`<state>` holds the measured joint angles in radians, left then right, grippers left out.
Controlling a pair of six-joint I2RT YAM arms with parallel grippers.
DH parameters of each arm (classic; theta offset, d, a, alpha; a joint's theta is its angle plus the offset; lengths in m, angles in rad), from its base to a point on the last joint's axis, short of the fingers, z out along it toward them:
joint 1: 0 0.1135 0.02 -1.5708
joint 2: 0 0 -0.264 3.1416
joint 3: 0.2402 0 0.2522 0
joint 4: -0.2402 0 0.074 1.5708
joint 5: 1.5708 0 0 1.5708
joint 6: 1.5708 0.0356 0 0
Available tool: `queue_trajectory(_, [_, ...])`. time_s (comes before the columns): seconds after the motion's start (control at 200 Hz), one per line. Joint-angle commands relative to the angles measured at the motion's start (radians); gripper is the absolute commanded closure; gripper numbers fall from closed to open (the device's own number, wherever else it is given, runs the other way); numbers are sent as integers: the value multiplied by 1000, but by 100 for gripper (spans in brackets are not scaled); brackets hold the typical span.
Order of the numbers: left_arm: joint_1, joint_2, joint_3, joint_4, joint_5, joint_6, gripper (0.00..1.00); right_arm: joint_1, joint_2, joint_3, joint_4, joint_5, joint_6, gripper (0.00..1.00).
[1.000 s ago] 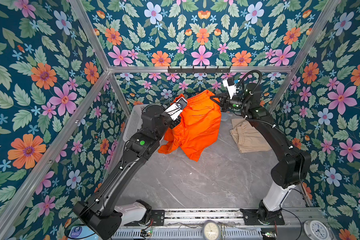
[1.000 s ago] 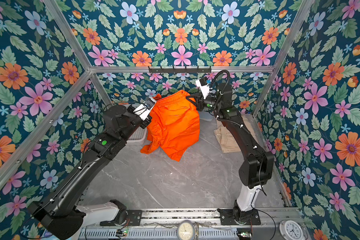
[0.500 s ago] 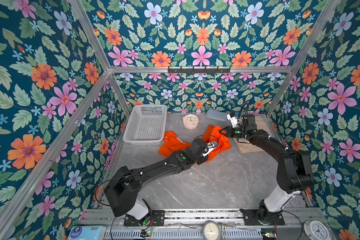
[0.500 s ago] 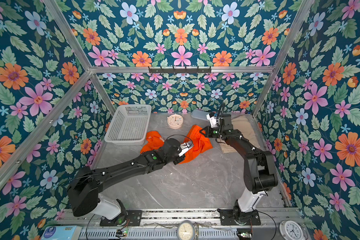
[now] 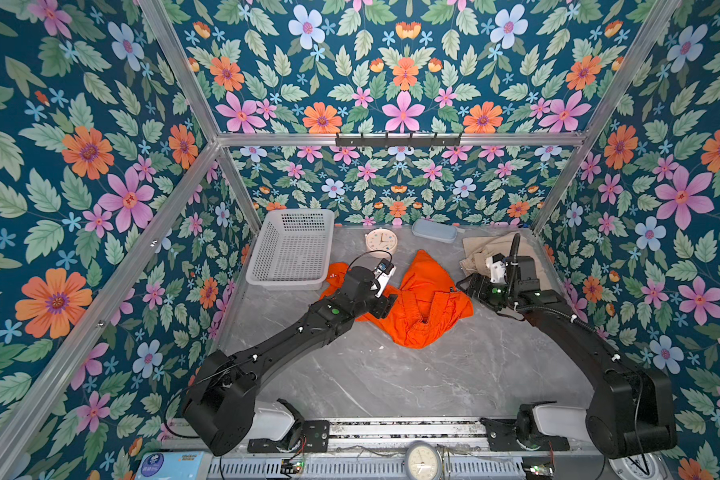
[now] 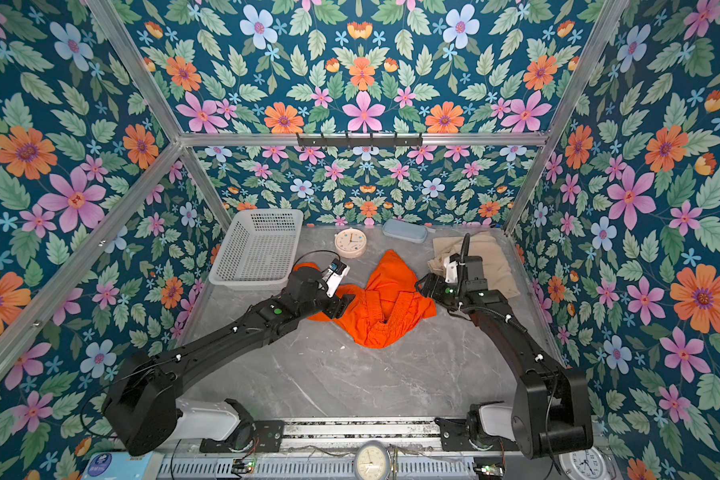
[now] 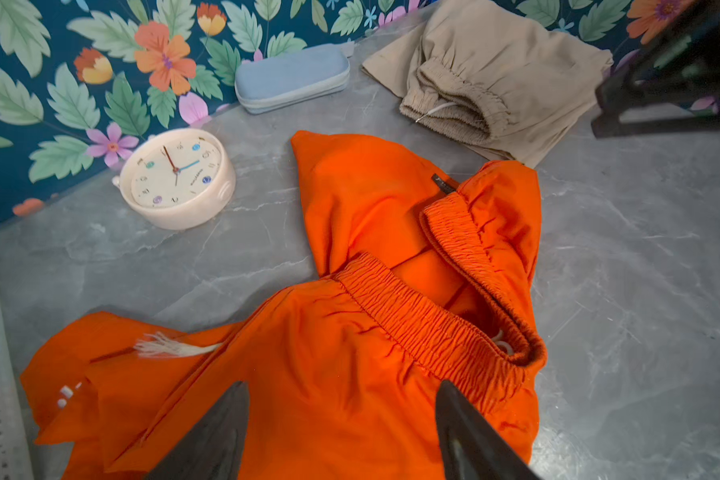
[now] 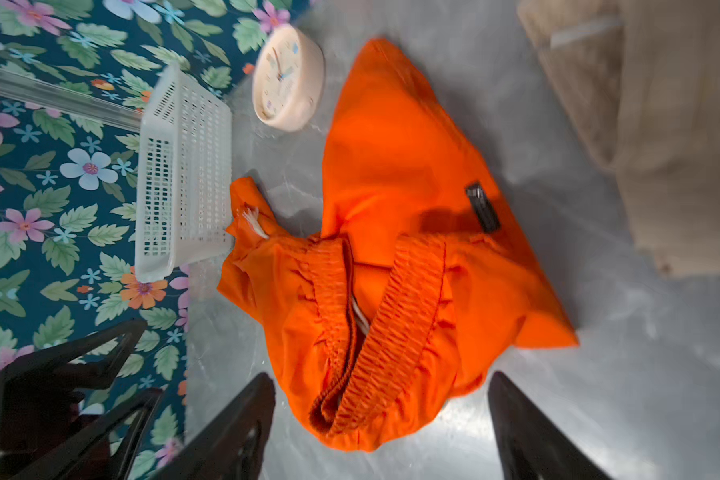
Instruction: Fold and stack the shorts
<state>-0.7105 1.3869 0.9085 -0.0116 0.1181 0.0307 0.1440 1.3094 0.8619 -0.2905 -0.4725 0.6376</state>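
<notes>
The orange shorts (image 5: 422, 303) lie crumpled on the grey table's middle, waistband bunched and gaping toward the front, seen in both top views (image 6: 385, 303). My left gripper (image 7: 341, 384) is open and hovers over their left part (image 7: 350, 332), with nothing between its fingers. At their right edge my right gripper (image 8: 381, 376) is open too, its fingers hovering above the shorts without gripping them. The beige shorts (image 5: 481, 249) lie folded at the back right corner (image 7: 495, 75), behind the right wrist.
A white perforated basket (image 5: 292, 253) stands at the back left, touching an orange leg. A round cream clock (image 5: 381, 241) and a pale blue case (image 5: 433, 230) lie along the back wall. Floral walls close in three sides.
Both grippers have opened and let go of the orange shorts, which were held up a second ago and now lie on the table. Both arms have come down and drawn apart.
</notes>
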Motion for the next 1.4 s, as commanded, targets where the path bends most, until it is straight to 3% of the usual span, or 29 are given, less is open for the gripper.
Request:
queue_trajectory(0.0, [15,74,29,34,118,-3,27,41,38,-19,-26,-42,166,18])
queue_trajectory(0.245, [98,398,312,-107,300,149,18,74,189,-7,-25,-22,175,17])
queue_trajectory(0.305, [131,468,404,-172,383,182,16,75,217,-5,-17,-13,177,16])
queue_trajectory(0.415, [222,583,541,-235,640,223,16,74,258,0,2,-14,177,16])
queue_trajectory(0.515, [272,689,690,-389,736,310,18,75,276,8,9,-17,174,16])
queue_trajectory(0.61, [278,781,826,-596,727,459,18,75,287,16,11,-17,167,17])
queue_trajectory(0.73, [278,885,946,-762,670,553,17,75,305,27,8,-23,157,17])
queue_trajectory(0.995, [278,958,989,-860,623,617,23,75,339,30,34,-33,159,19])
queue_trajectory(1.095, [278,948,977,-876,653,641,35,74,380,36,60,-41,167,22])
queue_trajectory(1.285, [278,832,898,-858,715,644,84,73,455,98,132,-64,186,32])
queue_trajectory(1.395, [276,655,747,-688,698,568,91,69,522,193,168,-94,188,36])
